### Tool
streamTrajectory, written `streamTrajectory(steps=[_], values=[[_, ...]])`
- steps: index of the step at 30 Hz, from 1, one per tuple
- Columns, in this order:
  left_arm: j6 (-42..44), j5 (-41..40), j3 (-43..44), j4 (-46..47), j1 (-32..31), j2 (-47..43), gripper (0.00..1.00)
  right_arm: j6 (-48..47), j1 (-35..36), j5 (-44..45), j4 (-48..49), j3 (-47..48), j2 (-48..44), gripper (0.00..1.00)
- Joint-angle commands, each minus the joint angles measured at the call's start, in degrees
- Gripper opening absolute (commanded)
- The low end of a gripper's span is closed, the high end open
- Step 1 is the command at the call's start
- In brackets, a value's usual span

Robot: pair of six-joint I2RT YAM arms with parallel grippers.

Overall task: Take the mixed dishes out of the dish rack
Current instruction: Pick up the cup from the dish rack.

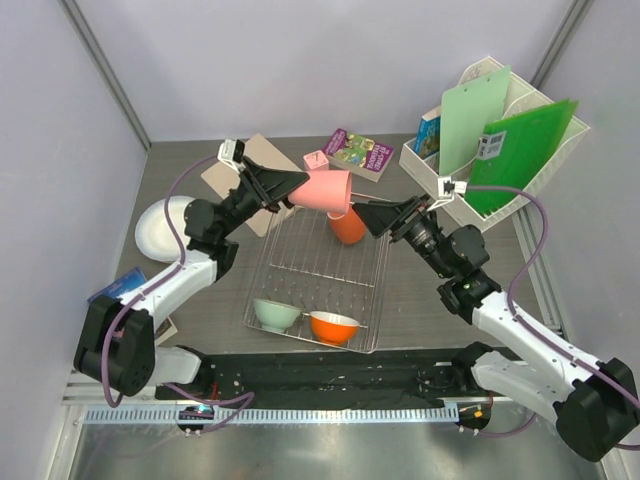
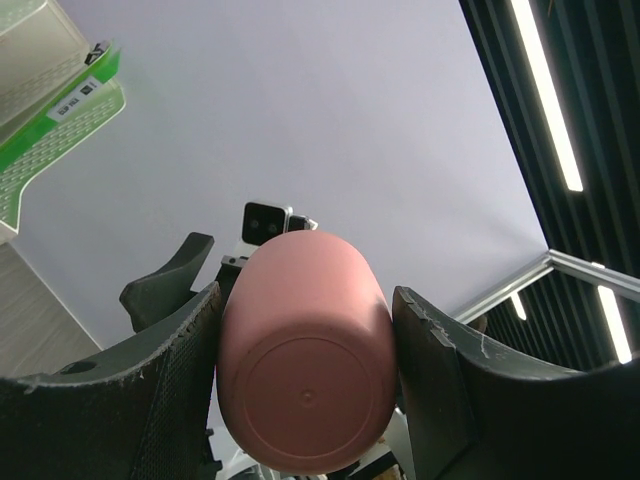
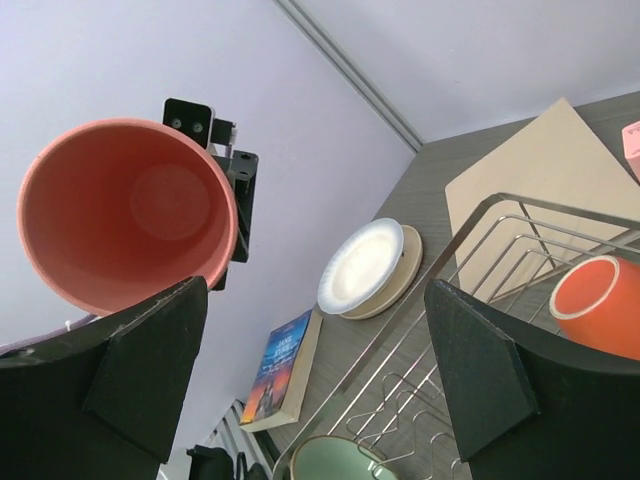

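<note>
From above, the left gripper (image 1: 305,192) is clamped on the pink cup (image 1: 328,191). It holds the cup on its side over the far edge of the rack (image 1: 320,272), with the mouth turned toward the right arm. The right gripper (image 1: 370,220) is spread wide and holds nothing, just beside the orange cup (image 1: 348,228), which sits at the far end of the rack. A green bowl (image 1: 277,314) and an orange bowl (image 1: 334,325) sit side by side at the rack's near end. The plates (image 1: 163,228) are stacked on the counter near its left edge, apart from the rack. A beige board (image 1: 250,168) lies toward the far left corner and a white organizer (image 1: 520,100) stands in the far right corner.

The left wrist camera looks at the pink cup's flat base. A dark finger (image 2: 185,385) presses against each side of the cup, with a pale wall behind it.

In the right wrist camera the two fingers (image 3: 480,365) stand well apart with only air between them. The pink cup hangs in the upper left with its open mouth facing the camera. The orange cup stands upright in the rack at the right edge, partly hidden by one finger. The stacked plates and a book (image 3: 285,365) lie beyond the rack.
</note>
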Motion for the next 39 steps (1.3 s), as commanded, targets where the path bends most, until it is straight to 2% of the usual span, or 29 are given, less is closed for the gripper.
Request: streamTrajectory(steps=[1, 6, 11, 13, 14, 16, 17, 19, 20, 21, 22, 23, 24, 26, 27, 28, 30, 31, 32, 33, 35, 39], values=[[-0.74, 1.20, -0.25, 4.06, 0.33, 0.32, 0.00, 0.28, -0.15, -2.30, 6.75, 3.64, 1.58, 0.95], [-0.92, 1.55, -0.25, 4.33, 0.33, 1.29, 0.01, 1.07, -0.24, -2.73, 9.57, 5.47, 4.39, 0.95], [-1.10, 2.61, 0.18, 4.41, 0.15, 1.82, 0.00, 2.21, -0.24, -7.56, 9.84, 10.31, 11.42, 0.91], [-1.18, 2.78, 0.36, 4.33, 0.15, 1.82, 0.01, 3.35, -0.15, -9.41, 9.66, 12.16, 14.31, 0.80], [-1.18, 2.87, 0.27, 4.33, 0.07, 1.82, 0.01, 3.62, -0.15, -10.03, 9.75, 12.51, 14.94, 0.63], [-1.10, 3.22, 0.27, 3.72, 0.07, 1.56, 0.01, 3.62, -0.15, -10.64, 8.79, 13.30, 15.73, 0.44], [-1.01, 3.31, 0.36, 3.36, 0.15, 1.47, 0.01, 3.19, -0.24, -10.73, 7.30, 13.48, 16.00, 0.29], [-0.40, 3.66, 0.54, 2.40, 0.15, 1.12, 0.01, 2.48, -0.24, -10.65, 5.97, 13.57, 15.39, 0.18], [0.13, 3.84, 1.06, 0.74, 0.15, 1.03, 0.08, 1.26, -0.15, -9.52, 5.10, 13.48, 13.90, 0.10], [1.70, 3.84, 1.50, -0.58, 0.24, 0.85, 0.16, 0.12, -0.15, -8.29, 1.87, 13.48, 12.93, 0.05], [2.85, 4.19, 2.20, -2.16, 0.41, 0.68, 0.28, -1.11, -0.15, -6.79, -0.51, 13.57, 11.44, 0.02], [4.51, 4.19, 3.08, -8.79, 1.03, -0.54, 0.60, -2.60, -0.15, -1.65, -3.32, 13.83, 9.86, 0.01], [10.36, 3.67, 5.35, -14.43, 1.38, -1.60, 0.70, -6.53, -0.15, 2.23, -10.14, 14.01, 5.50, 0.01], [19.16, -2.46, 10.35, -30.39, 2.08, -6.06, 0.89, -9.63, -0.15, 11.19, -15.11, 13.31, 0.90, 0.01], [26.78, -6.84, 11.95, -44.49, 2.09, -7.74, 0.95, -12.78, -0.15, 19.24, -20.96, 13.57, -3.30, 0.01], [29.64, -15.93, 13.18, -51.33, 2.09, -9.15, 0.99, -14.47, -0.15, 23.93, -24.58, 14.26, -4.64, 0.01], [31.85, -26.09, 15.04, -63.46, 2.17, -12.50, 1.00, -18.24, -0.15, 33.94, -35.91, 17.77, -5.88, 0.01], [31.86, -32.40, 14.87, -65.87, 2.17, -13.29, 1.00, -18.78, -0.24, 36.52, -39.78, 19.09, -5.63, 0.01], [31.60, -33.85, 14.17, -67.47, 2.17, -13.99, 1.00, -19.22, -0.15, 38.73, -46.35, 21.37, -5.19, 0.01], [30.99, -36.39, 13.81, -70.79, 2.17, -14.61, 1.00, -18.45, -0.24, 43.53, -49.90, 22.52, -3.53, 0.01], [29.41, -39.12, 13.72, -74.93, 2.17, -14.53, 1.00, -17.48, -0.24, 46.99, -57.53, 24.63, -1.76, 0.01], [27.65, -43.60, 16.35, -87.41, 2.17, -11.99, 1.00, -13.00, -0.24, 52.80, -62.93, 24.20, 0.18, 0.01]])
